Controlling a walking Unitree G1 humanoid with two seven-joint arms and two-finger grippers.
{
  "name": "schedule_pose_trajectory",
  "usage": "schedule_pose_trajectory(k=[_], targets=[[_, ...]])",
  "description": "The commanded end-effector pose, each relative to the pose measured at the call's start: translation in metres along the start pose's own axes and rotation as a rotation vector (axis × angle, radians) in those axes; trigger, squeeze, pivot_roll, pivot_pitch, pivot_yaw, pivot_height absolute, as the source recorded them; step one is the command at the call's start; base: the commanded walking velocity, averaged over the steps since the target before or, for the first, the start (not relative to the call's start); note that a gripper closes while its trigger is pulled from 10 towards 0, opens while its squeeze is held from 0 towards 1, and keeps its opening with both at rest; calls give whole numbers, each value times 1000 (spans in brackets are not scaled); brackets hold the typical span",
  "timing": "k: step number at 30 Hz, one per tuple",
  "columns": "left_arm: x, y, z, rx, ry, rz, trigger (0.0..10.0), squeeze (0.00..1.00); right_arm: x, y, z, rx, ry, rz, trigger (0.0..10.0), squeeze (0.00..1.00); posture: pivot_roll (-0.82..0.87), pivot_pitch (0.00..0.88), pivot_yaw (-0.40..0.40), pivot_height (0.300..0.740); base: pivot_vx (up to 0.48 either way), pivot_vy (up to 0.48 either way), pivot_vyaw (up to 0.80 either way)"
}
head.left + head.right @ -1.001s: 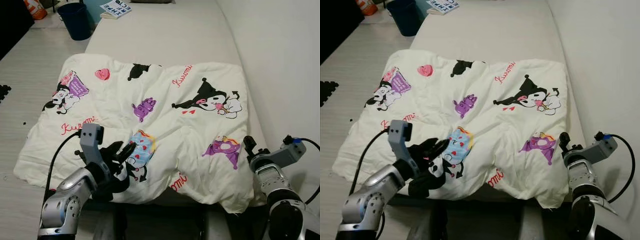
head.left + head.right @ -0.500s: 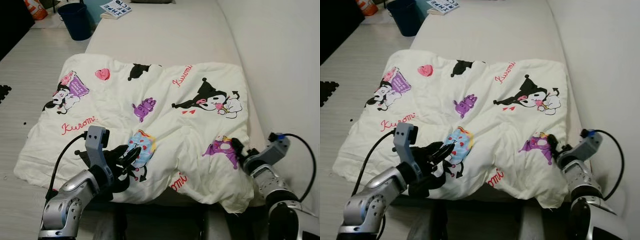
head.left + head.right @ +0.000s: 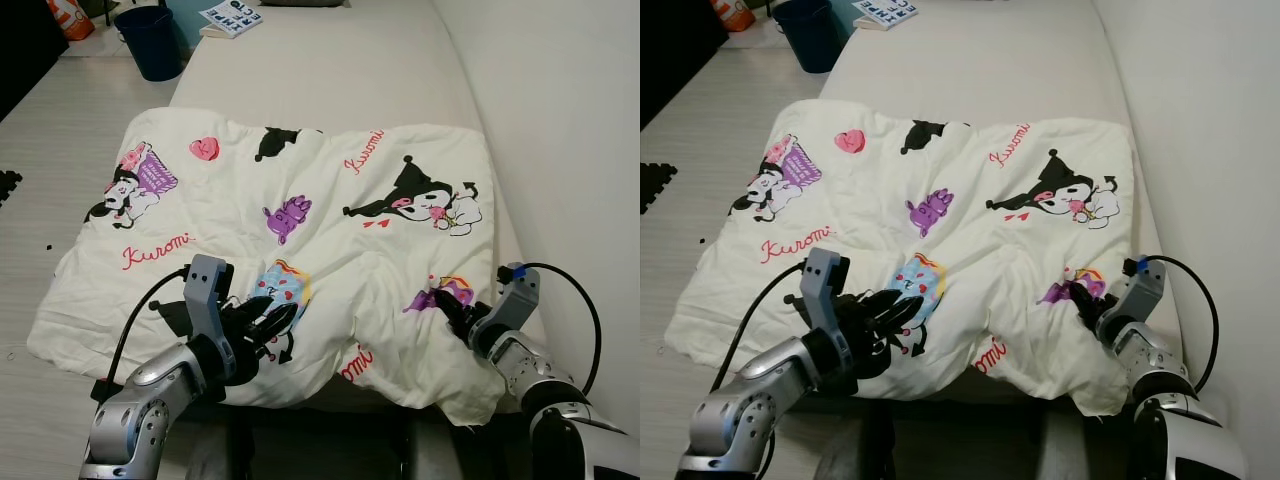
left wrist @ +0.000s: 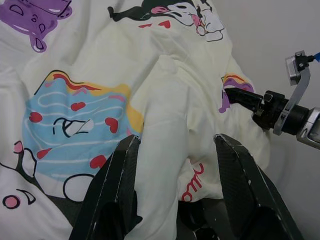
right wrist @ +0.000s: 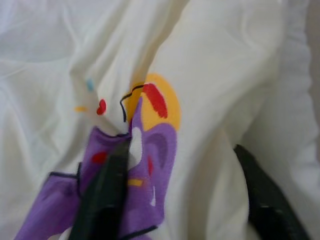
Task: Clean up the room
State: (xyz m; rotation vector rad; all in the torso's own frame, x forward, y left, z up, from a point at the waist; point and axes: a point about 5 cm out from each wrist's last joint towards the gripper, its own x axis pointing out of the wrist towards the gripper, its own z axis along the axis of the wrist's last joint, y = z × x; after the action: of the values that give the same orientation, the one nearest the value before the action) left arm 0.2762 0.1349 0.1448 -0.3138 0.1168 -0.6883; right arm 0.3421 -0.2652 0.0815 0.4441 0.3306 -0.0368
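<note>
Where blanket (image 3: 300,230) covers bed (image 3: 340,70) — bin (image 3: 150,40), floor (image 3: 50,150) alongside.

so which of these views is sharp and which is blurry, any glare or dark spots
Left eye view: evenly lit and sharp, no glare, the blanket prints crisp. Left wrist view: sharp on the blanket folds, the near black fingers slightly soft. Right wrist view: soft at the edges, the purple print fairly clear, the fingers dark blurs.

Cream cartoon-print blanket (image 3: 320,215), rumpled, spread across the bed's near end.
</note>
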Motion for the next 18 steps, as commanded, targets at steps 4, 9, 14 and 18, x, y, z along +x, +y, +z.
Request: schedule_pose_trajectory(k=[4, 9, 14, 18], targets=[[-4, 7, -3, 18, 26, 34, 10000, 0, -3, -8, -6, -1, 18, -49, 0, 0, 127, 262, 48, 559, 0, 0, 0], [-4, 8, -3, 22, 27, 45, 10000, 0, -4, -12, -1, 11, -5, -81, 0, 0, 127, 264, 48, 559, 0, 0, 0], [-4, 8, -3, 22, 27, 49, 10000, 0, -6, -19, 6, 26, -32, -139, 0, 0, 126, 263, 46, 559, 0, 0, 0], [-5, 7, -3, 25, 30, 44, 10000, 0, -10, -29, 16, 15, -70, -219, 0, 0, 126, 263, 46, 559, 0, 0, 0]])
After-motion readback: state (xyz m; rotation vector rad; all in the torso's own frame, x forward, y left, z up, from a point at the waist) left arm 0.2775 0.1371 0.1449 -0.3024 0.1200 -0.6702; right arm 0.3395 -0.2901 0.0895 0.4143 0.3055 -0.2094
